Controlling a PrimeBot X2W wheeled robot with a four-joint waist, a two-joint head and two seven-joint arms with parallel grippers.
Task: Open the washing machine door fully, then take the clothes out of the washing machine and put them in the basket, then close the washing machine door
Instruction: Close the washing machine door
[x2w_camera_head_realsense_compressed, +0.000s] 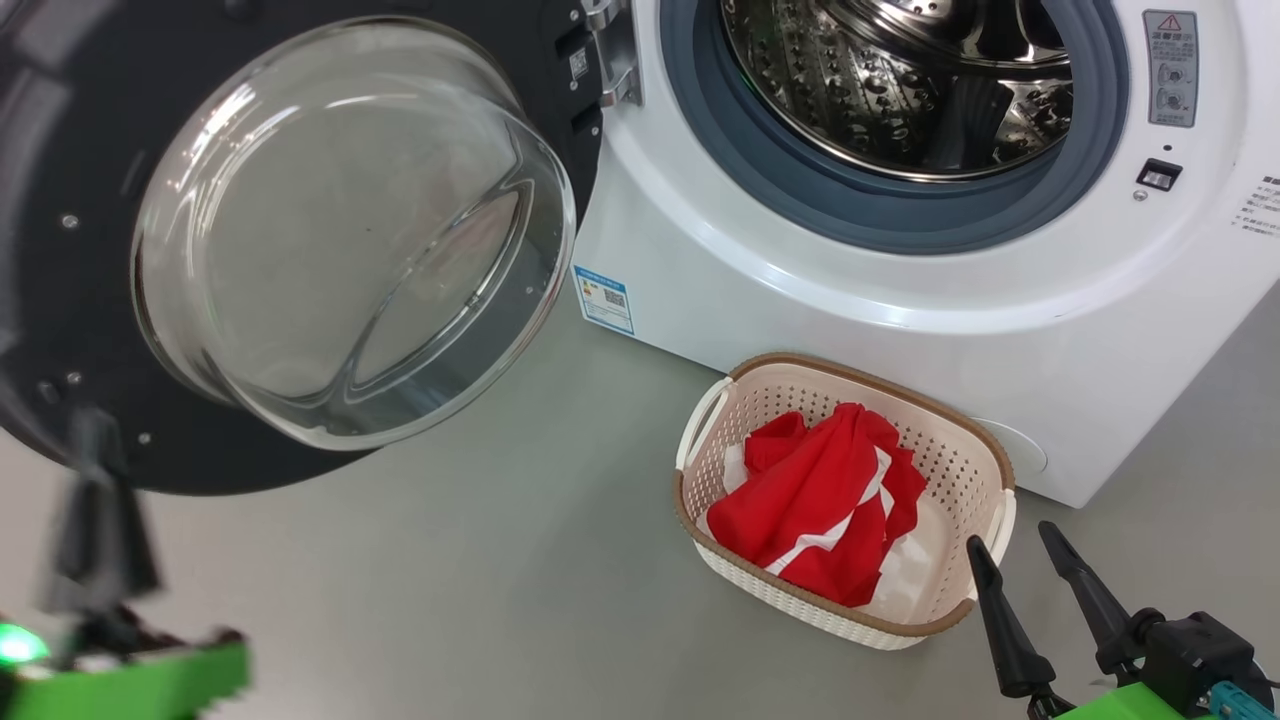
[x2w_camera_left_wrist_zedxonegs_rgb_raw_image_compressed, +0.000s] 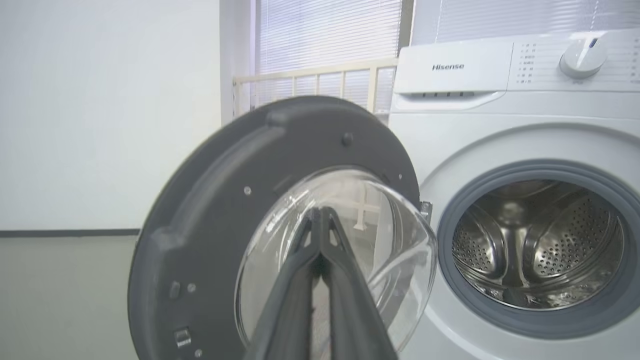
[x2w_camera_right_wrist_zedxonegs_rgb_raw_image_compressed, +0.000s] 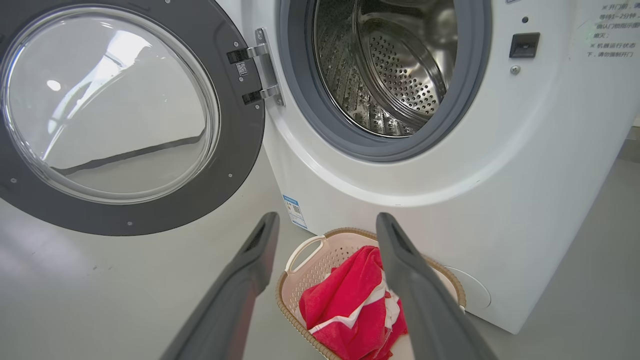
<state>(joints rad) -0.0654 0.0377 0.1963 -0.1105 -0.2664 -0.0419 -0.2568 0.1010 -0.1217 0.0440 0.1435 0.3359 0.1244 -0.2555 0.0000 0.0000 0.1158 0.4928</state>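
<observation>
The washing machine door (x2w_camera_head_realsense_compressed: 350, 230) (x2w_camera_left_wrist_zedxonegs_rgb_raw_image_compressed: 225, 210) (x2w_camera_right_wrist_zedxonegs_rgb_raw_image_compressed: 110, 105) stands swung wide on its hinge at the left of the washing machine (x2w_camera_head_realsense_compressed: 900, 300) (x2w_camera_left_wrist_zedxonegs_rgb_raw_image_compressed: 500, 125) (x2w_camera_right_wrist_zedxonegs_rgb_raw_image_compressed: 500, 175), its clear glass bowl bulging out toward the robot. The left gripper (x2w_camera_head_realsense_compressed: 92, 440) (x2w_camera_left_wrist_zedxonegs_rgb_raw_image_compressed: 320, 212) has its two dark fingers pressed together with nothing between them. In the left wrist view their tips point straight at the bowl. In the head view they are blurred against the door's lower black rim, and whether they touch it cannot be told.

The steel drum (x2w_camera_head_realsense_compressed: 900, 90) lies open behind the grey gasket (x2w_camera_head_realsense_compressed: 800, 190).

The clothes (x2w_camera_head_realsense_compressed: 820, 510) (x2w_camera_right_wrist_zedxonegs_rgb_raw_image_compressed: 350, 305), red with white stripes, lie bunched in the basket (x2w_camera_head_realsense_compressed: 950, 470) (x2w_camera_right_wrist_zedxonegs_rgb_raw_image_compressed: 320, 260), which stands on the grey floor (x2w_camera_head_realsense_compressed: 500, 580) just below the machine's front. The right gripper (x2w_camera_head_realsense_compressed: 1012, 535) (x2w_camera_right_wrist_zedxonegs_rgb_raw_image_compressed: 327, 220) hangs beside the basket's near right corner, fingers spread wide and holding nothing. In the right wrist view the clothes lie beyond and between its fingertips, apart from them.
</observation>
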